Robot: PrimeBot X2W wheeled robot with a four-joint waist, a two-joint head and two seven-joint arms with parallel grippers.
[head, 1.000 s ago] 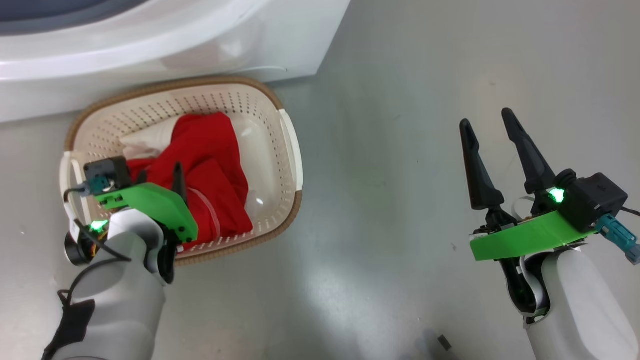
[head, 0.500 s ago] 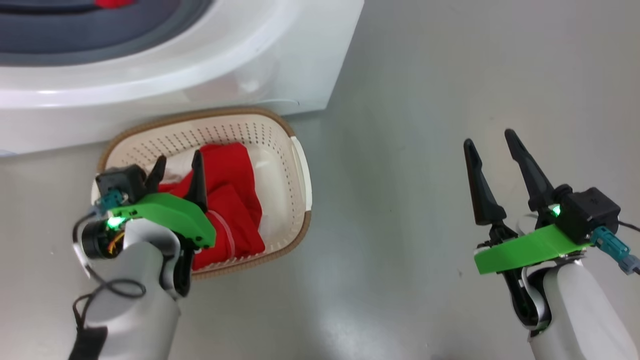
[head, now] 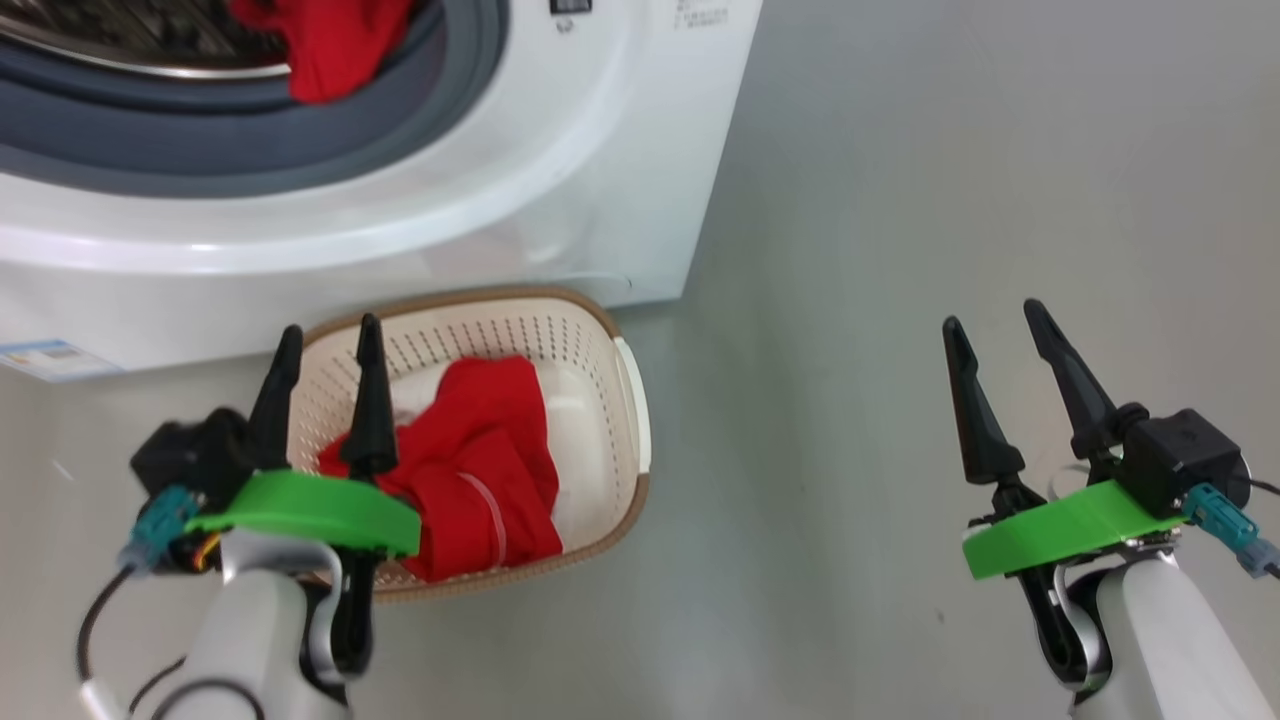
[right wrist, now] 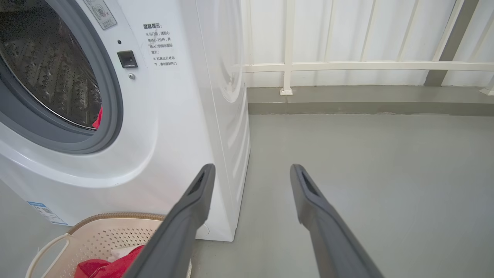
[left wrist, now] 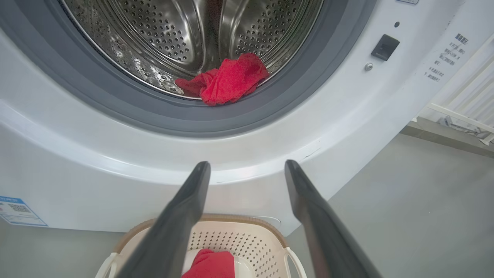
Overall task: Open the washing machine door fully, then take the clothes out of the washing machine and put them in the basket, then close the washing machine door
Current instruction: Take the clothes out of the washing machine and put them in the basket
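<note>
**Both grippers open and empty, one red piece in basket, one in the drum**

Washing machine (head: 590, 170) fills the upper left of the head view, white front-loader, round opening facing the robot. Grey floor (head: 900, 200) takes up the rest. In the right wrist view a white railing (right wrist: 347, 65) runs behind the machine's side.

Steel drum (left wrist: 173, 34) is open to view, perforated, with a grey rubber ring (left wrist: 278, 100) around it.

Basket (head: 545, 335) sits on the floor right in front of the machine, below the opening, its far rim close to the machine's base (touching or not, cannot tell). Cream, holes in the walls, brown rim, white handle on the right side.

Red garment (head: 490, 450) lies bunched inside the basket, toward its left and near side, with a pale strip across it. A bare patch of basket bottom shows to its right.

Red cloth (left wrist: 229, 79) lies at the front lip of the drum, partly over the grey ring.

Left gripper (head: 329, 330) hangs over the basket's left edge, fingers pointing toward the machine, spread wide, nothing between them. In its own wrist view the fingers (left wrist: 181, 216) frame the machine's front below the opening.

Right gripper (head: 991, 315) is well off to the right over bare floor, fingers also spread wide, holding nothing.

Small stuff: blue sticker (head: 45, 358) low on the machine's front at the left, dark latch slot (left wrist: 384, 47) right of the opening.
</note>
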